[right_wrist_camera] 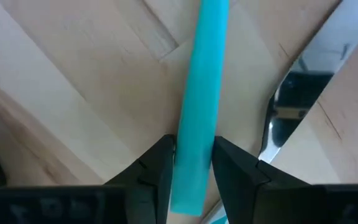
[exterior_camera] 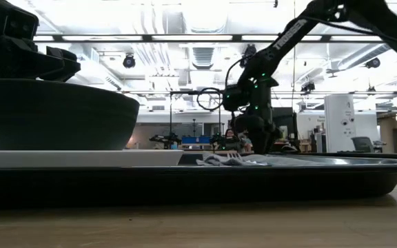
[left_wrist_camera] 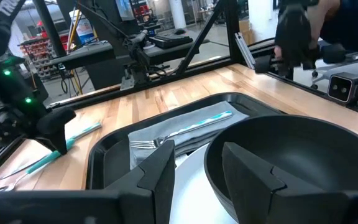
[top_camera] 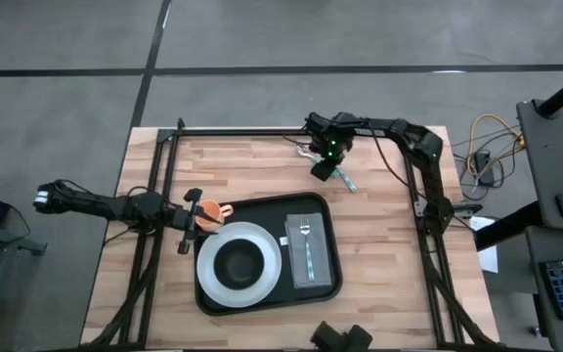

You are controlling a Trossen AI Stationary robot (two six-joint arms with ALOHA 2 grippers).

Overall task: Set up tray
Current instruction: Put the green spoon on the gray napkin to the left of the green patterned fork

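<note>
Teal plastic fills the right wrist view: a utensil handle [right_wrist_camera: 199, 106] is seen lying on the wooden table [top_camera: 389, 264], with the right gripper [right_wrist_camera: 191, 163] set astride it, one dark finger on each side and both fingers touching or very nearly touching the handle. The handle is judged to be clamped so that it can be lifted and carried over to the tray. A second, silvery utensil [right_wrist_camera: 303, 87] is seen on the wood just beside it, untouched.

In the high view this gripper is found at the far side of the table, beyond the tray [top_camera: 328, 220], which is placed near the table's front, about the middle. On the tray a white plate [top_camera: 267, 242] is set toward the left, with a black bowl [top_camera: 239, 262] resting on it; a grey napkin [top_camera: 306, 256] is laid to the right of the plate, and a fork [top_camera: 306, 240] with a teal handle is laid on the napkin. The napkin seems to be kept beside the plate so that the cutlery can be lined up on it, which would explain why the teal-handled piece is being fetched.

The left gripper [left_wrist_camera: 197, 163] is held at the tray's left edge, over the plate rim and beside the bowl. Its fingers are parted and nothing is seen between them. It appears to be waiting there, clear of the napkin side.
</note>
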